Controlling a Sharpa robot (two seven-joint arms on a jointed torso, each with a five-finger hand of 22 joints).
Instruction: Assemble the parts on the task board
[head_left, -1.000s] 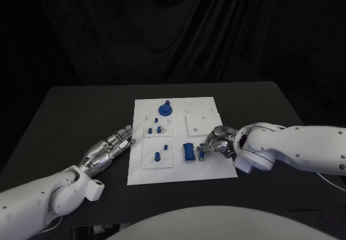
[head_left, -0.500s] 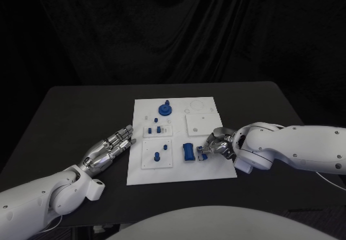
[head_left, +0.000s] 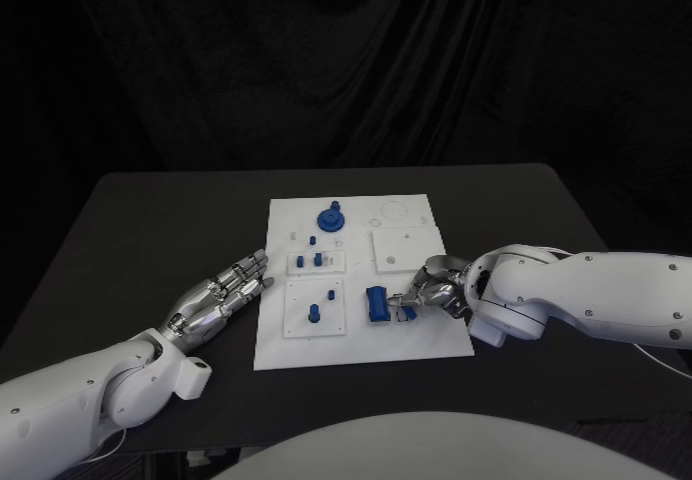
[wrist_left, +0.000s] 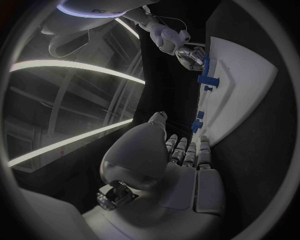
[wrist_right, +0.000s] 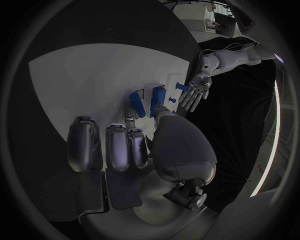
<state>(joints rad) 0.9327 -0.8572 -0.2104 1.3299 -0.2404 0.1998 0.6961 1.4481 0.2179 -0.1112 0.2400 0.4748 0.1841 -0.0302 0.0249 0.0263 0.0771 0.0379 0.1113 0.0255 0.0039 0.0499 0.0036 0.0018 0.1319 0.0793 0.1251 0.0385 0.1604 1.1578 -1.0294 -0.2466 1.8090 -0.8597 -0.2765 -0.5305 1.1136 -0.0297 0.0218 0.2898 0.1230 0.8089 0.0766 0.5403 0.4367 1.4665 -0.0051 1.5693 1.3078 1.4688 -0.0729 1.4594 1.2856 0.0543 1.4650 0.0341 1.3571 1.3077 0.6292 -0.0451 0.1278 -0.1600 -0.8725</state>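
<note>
1. Two hands sit low over the black table (head_left: 159, 205) — the left hand (head_left: 216, 298) is held above the table just beside the near-left edge of the white task board (head_left: 433, 345), its fingers stretched out and slightly apart, holding nothing; the left wrist view shows the same straight fingers (wrist_left: 187, 152) pointing at the board's edge.
2. Nearest on the board's right side, the right hand (head_left: 433, 288) rests over the board with its fingers curled in around a small blue part (head_left: 407, 311); whether it truly grips that piece or only touches it I cannot tell.
3. Just beside that hand stands a taller blue block (head_left: 376, 303); the right wrist view shows two blue pieces (wrist_right: 157, 100) side by side ahead of the fingertips.
4. Left of the block, a square white inset (head_left: 317, 308) carries a blue peg (head_left: 312, 314) and a smaller one.
5. Farther back, a smaller inset holds short blue pins (head_left: 309, 261); beside it lies a plain white square plate (head_left: 405, 248).
6. Farthest — a round blue knob (head_left: 332, 217) stands near the board's far edge.
</note>
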